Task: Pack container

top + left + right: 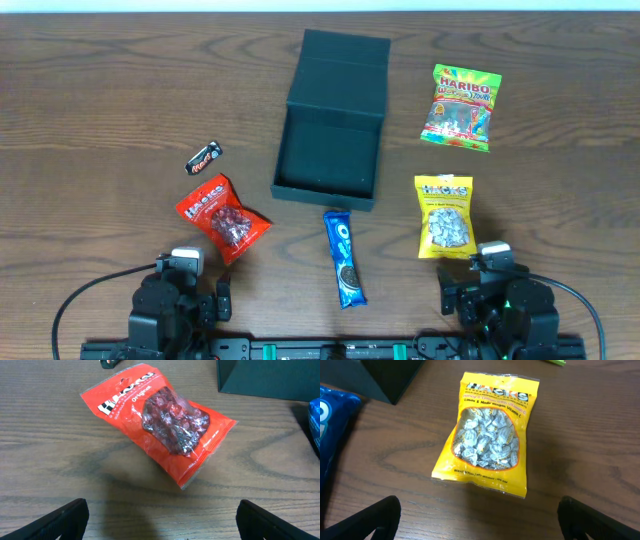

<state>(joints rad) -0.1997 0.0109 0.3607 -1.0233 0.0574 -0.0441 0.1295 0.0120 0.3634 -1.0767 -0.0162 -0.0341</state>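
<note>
1. Left gripper: the jaws stand wide apart and hold nothing. Both dark fingers hover above the near table edge, clear of everything.
2. Right gripper: likewise spread wide and empty, touching nothing.
3. Just ahead of the left gripper lies the red bag, skewed on the table. Just ahead of the right gripper lies the yellow bag, roughly square to the fingers.
4. Between the two, further in, we note the Oreo pack, with its far end near the container's front wall. A Mars bar lies beyond the red bag, and a Haribo bag is at far right.
5. The container sits at table centre, well apart from both grippers. It is open and nothing is in it. The lid is thrown back on the far side, and we cannot tell whether it stands or lies flat.
6. Handling, in our judgement: the container is stiff but light and, being empty, liable to slide on the wood if nudged. Its matte walls should pinch well, and a side wall's top edge is the place to steady it. For closing, take the lid by its free far edge, away from the hinge.
7. No item is packed yet. Each gripper's nearest bag looks the natural first pick.
</note>
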